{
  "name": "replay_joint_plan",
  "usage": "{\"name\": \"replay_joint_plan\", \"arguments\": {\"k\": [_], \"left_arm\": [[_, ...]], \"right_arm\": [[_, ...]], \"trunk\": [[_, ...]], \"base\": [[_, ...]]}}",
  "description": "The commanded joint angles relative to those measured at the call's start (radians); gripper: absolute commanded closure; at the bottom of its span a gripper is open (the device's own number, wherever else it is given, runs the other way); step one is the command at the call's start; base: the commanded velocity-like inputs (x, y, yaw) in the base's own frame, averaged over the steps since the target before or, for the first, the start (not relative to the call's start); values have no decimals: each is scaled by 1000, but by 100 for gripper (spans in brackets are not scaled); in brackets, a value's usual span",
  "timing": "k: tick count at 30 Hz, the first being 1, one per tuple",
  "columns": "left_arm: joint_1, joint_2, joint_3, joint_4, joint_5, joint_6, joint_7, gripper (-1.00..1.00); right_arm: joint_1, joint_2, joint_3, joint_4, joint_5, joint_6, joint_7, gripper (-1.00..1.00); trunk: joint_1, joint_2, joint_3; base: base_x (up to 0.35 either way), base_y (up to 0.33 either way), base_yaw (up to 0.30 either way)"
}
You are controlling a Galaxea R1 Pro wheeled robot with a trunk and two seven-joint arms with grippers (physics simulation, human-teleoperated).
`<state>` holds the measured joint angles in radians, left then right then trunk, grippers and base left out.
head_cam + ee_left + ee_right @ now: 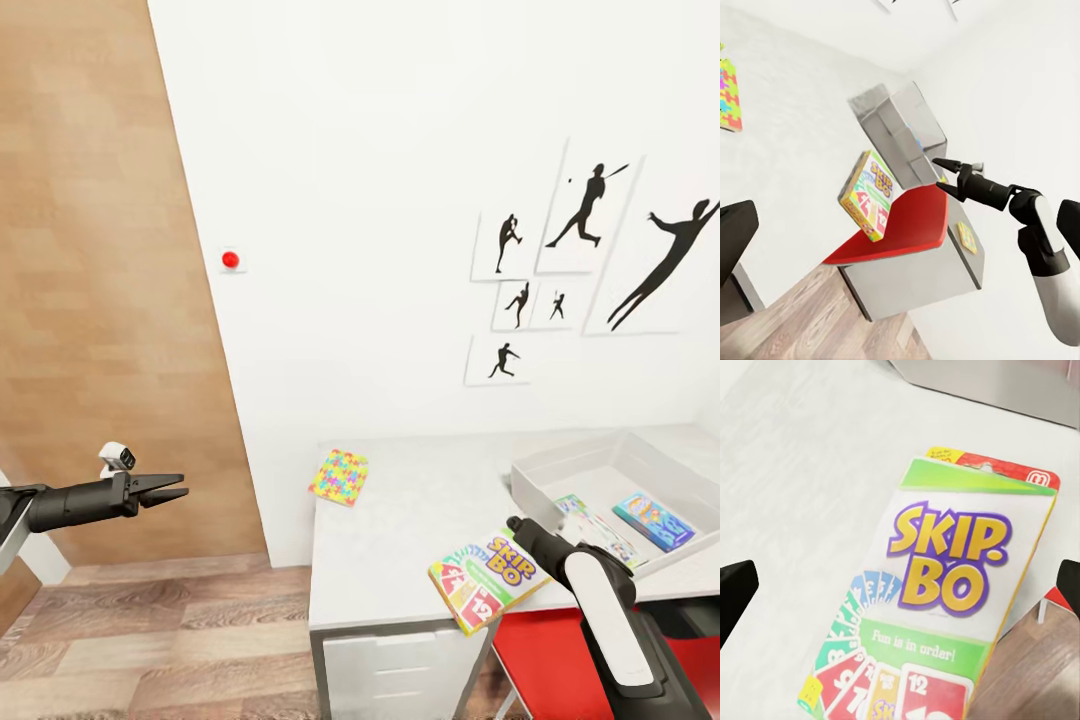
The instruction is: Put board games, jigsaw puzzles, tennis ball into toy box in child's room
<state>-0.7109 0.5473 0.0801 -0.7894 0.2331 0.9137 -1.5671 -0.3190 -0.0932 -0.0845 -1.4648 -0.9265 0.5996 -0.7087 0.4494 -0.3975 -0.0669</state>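
A Skip-Bo board game (490,580) lies flat at the table's (420,520) front edge, partly overhanging it. My right gripper (515,525) hovers just above the game, open, its fingers (735,589) spread wide around the cover (945,577). The grey toy box (560,455) stands at the table's right and holds two game boxes (655,520). Near the table's back left corner lies a colourful jigsaw puzzle (339,476). My left gripper (180,490) is open and empty, out over the floor left of the table. The tennis ball and the bed are out of view.
A red chair (550,650) is tucked under the table below my right arm. White drawers (400,670) stand beneath the tabletop. A brown door (90,300) fills the left wall. Black silhouette pictures (585,215) hang above the table.
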Motion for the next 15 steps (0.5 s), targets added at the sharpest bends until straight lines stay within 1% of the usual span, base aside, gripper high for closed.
{"name": "replay_joint_plan", "arguments": {"k": [1, 9, 15], "left_arm": [[-1, 0, -1, 0, 0, 10, -4, -100], [-1, 0, -1, 0, 0, 11, -4, -100], [-1, 0, -2, 0, 0, 11, -4, -100]], "right_arm": [[-1, 0, -1, 1, -8, 3, -8, -100], [-2, 0, -5, 16, -7, 2, -8, -100], [0, 0, -6, 17, -6, -2, -6, -100]], "trunk": [[1, -2, -4], [1, -2, -17], [1, -2, -23]], "base": [[0, 0, 0], [6, 0, 0], [117, 0, 0]]}}
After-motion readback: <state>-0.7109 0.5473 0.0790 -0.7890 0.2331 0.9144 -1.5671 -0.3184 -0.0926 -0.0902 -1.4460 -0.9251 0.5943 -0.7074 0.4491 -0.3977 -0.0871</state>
